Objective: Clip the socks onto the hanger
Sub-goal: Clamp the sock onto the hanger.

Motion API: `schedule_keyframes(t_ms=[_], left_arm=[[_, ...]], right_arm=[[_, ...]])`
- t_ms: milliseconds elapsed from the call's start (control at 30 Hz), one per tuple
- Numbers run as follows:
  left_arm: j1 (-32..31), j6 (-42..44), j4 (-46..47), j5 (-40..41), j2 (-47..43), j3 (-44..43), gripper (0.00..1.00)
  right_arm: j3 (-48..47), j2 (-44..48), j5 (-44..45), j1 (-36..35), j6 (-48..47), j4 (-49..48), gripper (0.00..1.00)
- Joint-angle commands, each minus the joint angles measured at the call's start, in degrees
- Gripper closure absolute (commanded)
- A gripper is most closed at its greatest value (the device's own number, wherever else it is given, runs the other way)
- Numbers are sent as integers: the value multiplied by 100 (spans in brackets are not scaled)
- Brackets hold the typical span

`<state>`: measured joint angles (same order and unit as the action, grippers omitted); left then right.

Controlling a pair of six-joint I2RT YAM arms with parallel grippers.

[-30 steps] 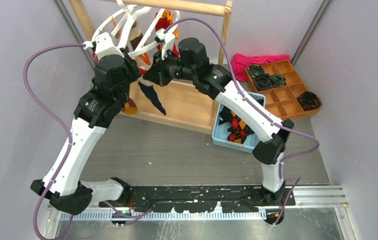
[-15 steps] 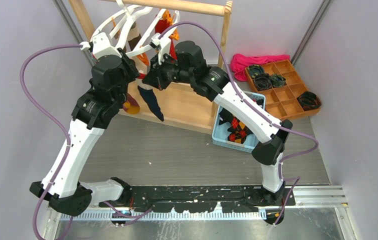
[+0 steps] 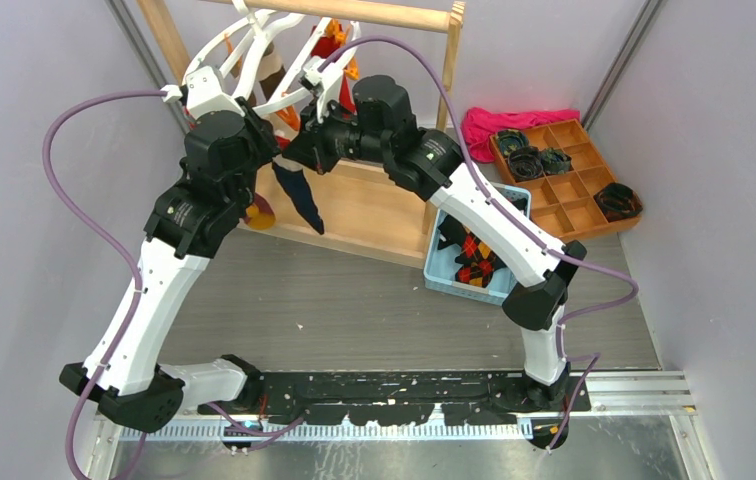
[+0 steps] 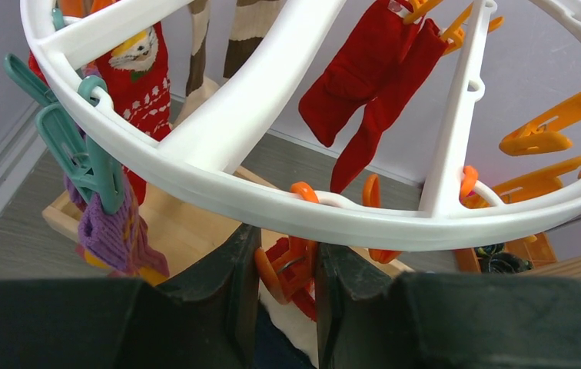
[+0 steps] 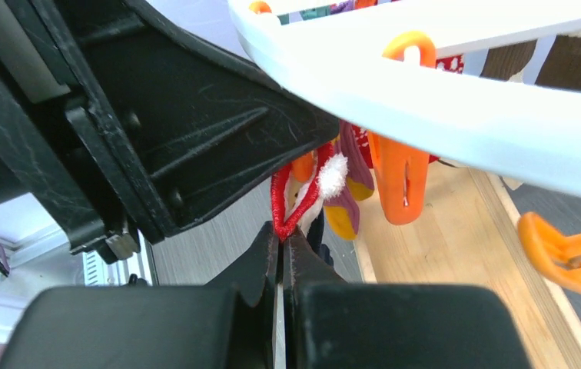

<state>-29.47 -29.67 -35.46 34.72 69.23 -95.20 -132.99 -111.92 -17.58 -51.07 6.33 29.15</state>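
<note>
The white round clip hanger (image 4: pixel 218 131) hangs from the top bar of a wooden rack (image 3: pixel 374 12). Its ring is already crowded: a pair of red socks (image 4: pixel 364 84), a Santa-patterned sock (image 4: pixel 137 77), a purple sock (image 4: pixel 118 231) under teal clips (image 4: pixel 80 146), and spare orange clips (image 4: pixel 549 131) along the rim. To the right on the table sit a blue basket (image 3: pixel 459 290) of patterned socks, a compartmented wooden tray (image 3: pixel 594 230) and a pink cloth (image 3: pixel 514 122), all well apart from the hanger. The left gripper (image 4: pixel 287 269) reaches up under the ring, its jaws drawn in on either side of one orange clip (image 4: pixel 276 269) and pressing it. The left gripper's black body fills much of the right wrist view and crowds the space beside the ring. Just below it, the right gripper (image 5: pixel 280 238) has its jaws fully together on the red cuff edge of the dark sock (image 5: pixel 283 207). The cuff is held up close beneath that clip. In the top view the sock (image 3: pixel 306 200) hangs lengthwise from the gripper, cuff uppermost and toe pointing down toward the rack's wooden base.
</note>
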Motion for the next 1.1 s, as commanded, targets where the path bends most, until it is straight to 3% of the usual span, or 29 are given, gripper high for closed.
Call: schedule_keyframes(t_ms=[0,367,400,500,567,867,900,1067], left_arm=[[21,-67,-31,-96,-164,28,99],[38,-134,-57,-222,-174,30,97],[38,-157,-76,-225,-175,21,93],[47,-189,-126,-237,-212,1,68],[47,-203,-146,-244,-233,1,60],[47,-223,-236,-277,-313,32,47],[47,-223,-264,-285,-345,28,45],[47,-163,-373,-414,-744,252,35]], right_arm=[[-346,-26,86,-51,-72,-205,99],[-360,-54,132,-48,-97,-234,99],[-352,-48,132,-44,-104,-234,99],[-342,-44,141,-44,-117,-238,99],[-342,-42,150,-52,-111,-243,99],[-333,-34,168,-52,-115,-232,99],[-324,-30,161,-50,-125,-219,98],[-247,42,63,-52,-221,-18,64]])
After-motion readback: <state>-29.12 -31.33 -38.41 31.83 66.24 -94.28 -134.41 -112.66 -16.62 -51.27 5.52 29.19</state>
